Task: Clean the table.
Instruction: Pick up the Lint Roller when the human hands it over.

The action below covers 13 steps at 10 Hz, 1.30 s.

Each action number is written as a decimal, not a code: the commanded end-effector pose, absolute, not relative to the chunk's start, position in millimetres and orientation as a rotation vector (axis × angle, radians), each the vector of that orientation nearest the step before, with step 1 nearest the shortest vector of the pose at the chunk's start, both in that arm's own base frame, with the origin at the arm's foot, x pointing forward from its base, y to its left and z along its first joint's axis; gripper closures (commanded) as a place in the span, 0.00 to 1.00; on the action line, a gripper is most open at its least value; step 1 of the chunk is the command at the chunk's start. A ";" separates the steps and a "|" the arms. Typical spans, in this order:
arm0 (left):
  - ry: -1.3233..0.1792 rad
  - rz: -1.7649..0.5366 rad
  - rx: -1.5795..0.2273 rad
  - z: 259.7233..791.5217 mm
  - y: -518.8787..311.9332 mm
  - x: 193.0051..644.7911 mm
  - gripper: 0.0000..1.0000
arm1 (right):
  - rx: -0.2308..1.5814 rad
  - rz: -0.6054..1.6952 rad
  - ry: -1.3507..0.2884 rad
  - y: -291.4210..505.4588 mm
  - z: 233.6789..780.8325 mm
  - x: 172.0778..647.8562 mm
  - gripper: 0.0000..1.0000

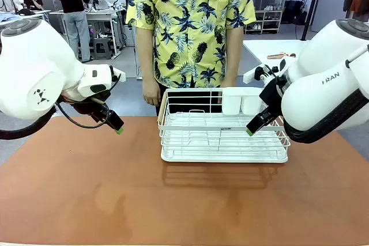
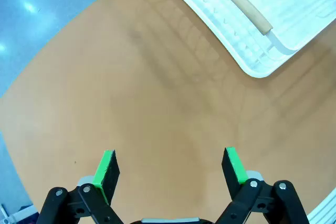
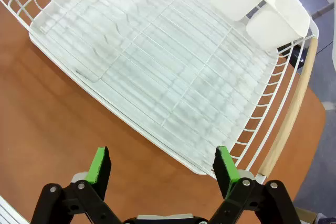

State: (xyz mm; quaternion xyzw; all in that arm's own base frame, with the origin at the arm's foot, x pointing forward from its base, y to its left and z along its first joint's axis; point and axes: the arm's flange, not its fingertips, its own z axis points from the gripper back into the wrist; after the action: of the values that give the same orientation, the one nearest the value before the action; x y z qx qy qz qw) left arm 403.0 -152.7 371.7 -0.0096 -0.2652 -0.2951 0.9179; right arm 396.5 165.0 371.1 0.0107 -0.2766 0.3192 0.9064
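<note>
The reddish-brown table [image 1: 115,200] spreads across the front view, with a white wire dish rack [image 1: 223,126] at its far middle. My left gripper [image 1: 117,127] hovers over the table's left side, open and holding nothing; in the left wrist view its green pads [image 2: 107,167] stand wide apart above the bare table [image 2: 136,103], the rack's corner [image 2: 252,24] farther off. My right gripper [image 1: 251,129] hangs open over the rack's right part. In the right wrist view its fingertips [image 3: 224,162] straddle the rack's near rim [image 3: 157,77].
A person in a yellow patterned shirt [image 1: 190,27] stands behind the rack, hands down at the table's far edge. Two white cups [image 3: 262,9] hang on the rack's far corner. A white table [image 1: 271,47] stands at the back right.
</note>
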 end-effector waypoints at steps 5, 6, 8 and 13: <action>-0.546 -0.607 -0.020 371.7 -152.9 402.9 0.00 | 0.022 0.659 -0.571 165.0 371.1 396.5 0.00; -0.546 -0.607 -0.020 371.7 -152.9 402.9 0.00 | 0.022 0.659 -0.571 165.0 371.1 396.5 0.00; -0.546 -0.607 -0.020 371.7 -152.9 402.9 0.00 | 0.022 0.659 -0.571 165.0 371.1 396.5 0.00; -0.546 -0.610 -0.019 371.7 -154.0 402.5 0.00 | 0.021 0.659 -0.571 164.6 371.1 396.7 0.00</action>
State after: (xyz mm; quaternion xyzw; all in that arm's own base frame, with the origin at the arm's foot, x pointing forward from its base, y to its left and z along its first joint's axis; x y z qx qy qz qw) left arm 402.4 -154.3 371.7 -0.0094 -0.2652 -0.2969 0.9173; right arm 396.7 164.6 371.1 0.0104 -0.2766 0.3193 0.9063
